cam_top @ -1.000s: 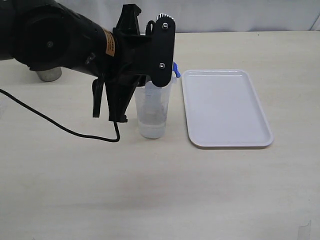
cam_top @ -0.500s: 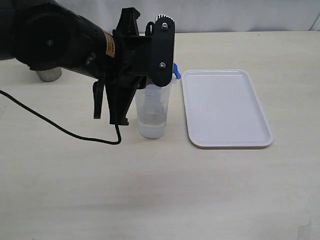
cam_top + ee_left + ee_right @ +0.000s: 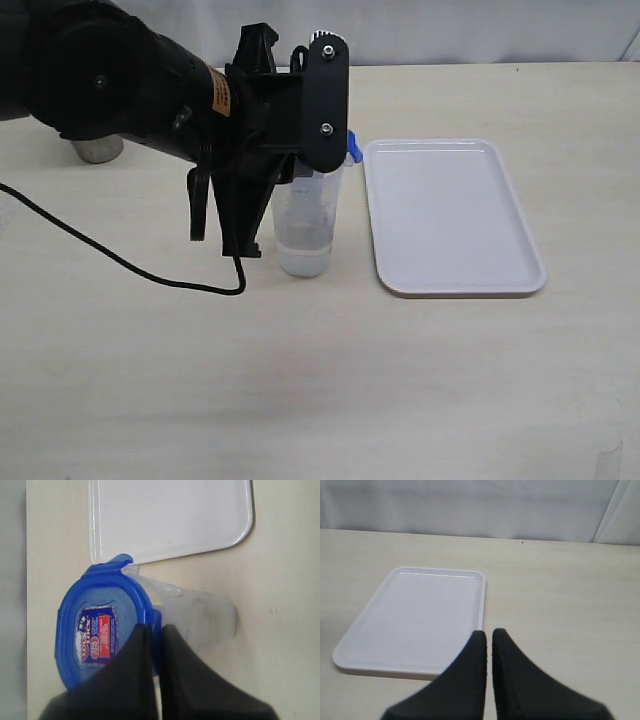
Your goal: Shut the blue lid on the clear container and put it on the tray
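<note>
Two shut claws: left claw (image 3: 152,627) presses small blue snap-tab lid (image 3: 80,600) onto tall clear plastic container (image 3: 305,225) just beside flat white tray (image 3: 450,215); right claw (image 3: 487,632) hangs empty. Sealing step, prob.; next: reopen, grasp container.

The blue lid (image 3: 100,612) is a saturated mid-blue, and its rectangular label (image 3: 96,634) is printed in red and white inside a darker blue border. The clear container (image 3: 305,225) is colourless and translucent, slightly milky, with faint pale markings on its side. The tray (image 3: 450,215) is plain white, with no pattern. The counter (image 3: 400,380) is pale beige with a very fine speckle. The left tool (image 3: 156,628) and right tool (image 3: 488,632) are matt black. The arm (image 3: 120,80) is black, with an orange-yellow sticker (image 3: 220,95). A thin cable (image 3: 100,250) is black. The cup (image 3: 98,148) is dull silver-grey.
</note>
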Controlling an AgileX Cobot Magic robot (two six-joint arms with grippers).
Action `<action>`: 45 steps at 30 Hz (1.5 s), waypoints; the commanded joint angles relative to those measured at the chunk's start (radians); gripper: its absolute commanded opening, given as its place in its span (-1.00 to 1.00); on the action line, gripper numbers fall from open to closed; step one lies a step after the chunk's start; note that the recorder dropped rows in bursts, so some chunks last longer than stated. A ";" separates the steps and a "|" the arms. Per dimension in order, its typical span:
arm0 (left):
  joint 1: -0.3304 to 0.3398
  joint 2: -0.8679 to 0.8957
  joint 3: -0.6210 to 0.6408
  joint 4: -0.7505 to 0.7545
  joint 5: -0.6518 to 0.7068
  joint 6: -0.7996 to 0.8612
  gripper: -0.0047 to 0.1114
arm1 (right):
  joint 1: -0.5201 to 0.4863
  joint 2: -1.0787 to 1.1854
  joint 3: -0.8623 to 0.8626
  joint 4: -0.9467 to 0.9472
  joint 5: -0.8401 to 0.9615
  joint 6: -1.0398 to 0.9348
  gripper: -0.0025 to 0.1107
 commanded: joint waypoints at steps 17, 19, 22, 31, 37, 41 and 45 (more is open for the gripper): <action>-0.002 -0.036 0.000 -0.044 0.051 -0.004 -0.92 | -0.003 -0.004 0.003 0.003 0.002 0.001 -0.88; -0.002 -0.034 0.000 -0.044 0.053 -0.004 -0.92 | -0.003 -0.004 0.003 0.003 0.002 0.001 -0.88; -0.002 -0.032 0.000 -0.044 0.053 -0.002 -0.92 | -0.003 -0.004 0.003 0.003 0.002 0.001 -0.88; -0.002 -0.021 0.000 -0.044 0.047 0.000 -0.92 | -0.003 -0.004 0.003 0.003 0.002 0.001 -0.88; -0.002 0.009 0.000 -0.044 0.042 0.000 -0.92 | -0.003 -0.004 0.003 0.003 0.002 0.001 -0.88; -0.002 0.009 0.000 -0.039 0.035 0.000 -0.92 | -0.003 -0.004 0.003 0.003 0.002 0.001 -0.88; -0.002 0.009 0.000 -0.044 0.027 0.000 -0.92 | -0.003 -0.004 0.003 0.003 0.002 0.001 -0.88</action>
